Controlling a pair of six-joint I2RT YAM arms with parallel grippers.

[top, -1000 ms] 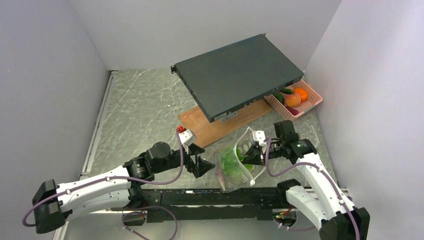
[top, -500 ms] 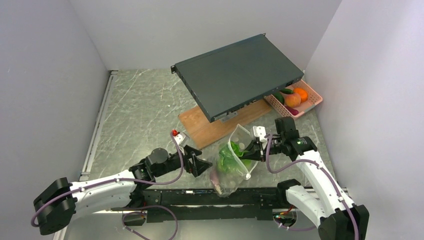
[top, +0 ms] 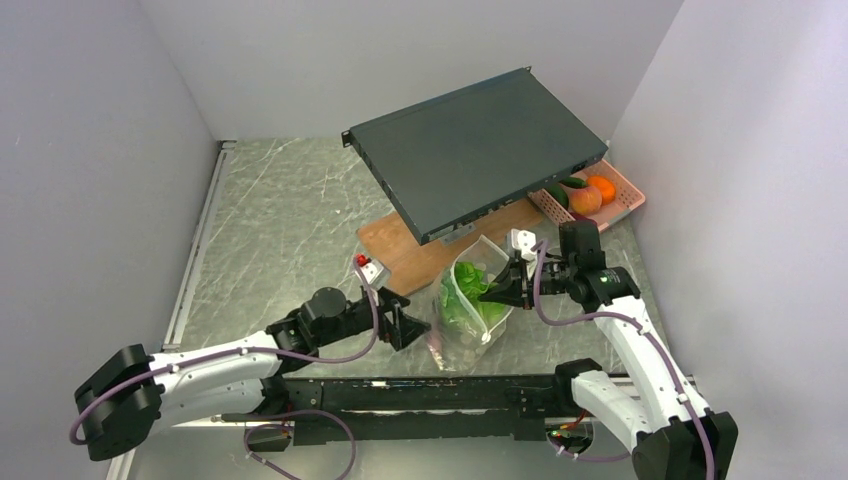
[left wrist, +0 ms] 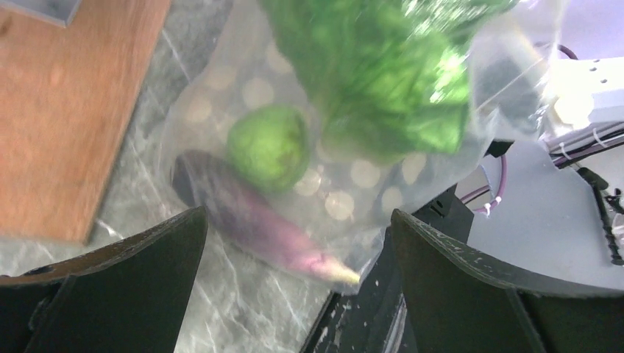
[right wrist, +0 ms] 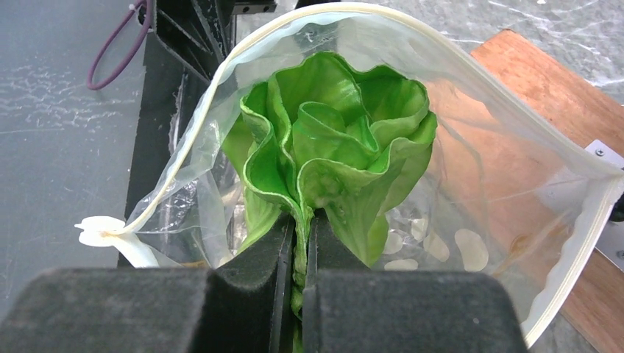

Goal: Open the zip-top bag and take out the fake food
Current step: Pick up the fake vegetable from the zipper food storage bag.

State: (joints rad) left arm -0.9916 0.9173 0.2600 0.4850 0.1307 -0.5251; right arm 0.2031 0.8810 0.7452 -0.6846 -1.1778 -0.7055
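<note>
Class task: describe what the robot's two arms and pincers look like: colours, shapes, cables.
The left arm and right arm have white shells with black joints; a purple cable loops along each. The left pincer and right pincer are black, each with two wedge-shaped fingers.

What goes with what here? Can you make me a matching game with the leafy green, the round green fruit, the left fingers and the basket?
Things:
1. leafy green
2. round green fruit
3. left fingers
4. basket

States or places:
a. wide open, holding nothing
b. pinched by the right fingers
c. low in the bag, next to a purple piece
d. holds an orange fruit

Pairs: 1-b, 2-c, 3-a, 4-d
</note>
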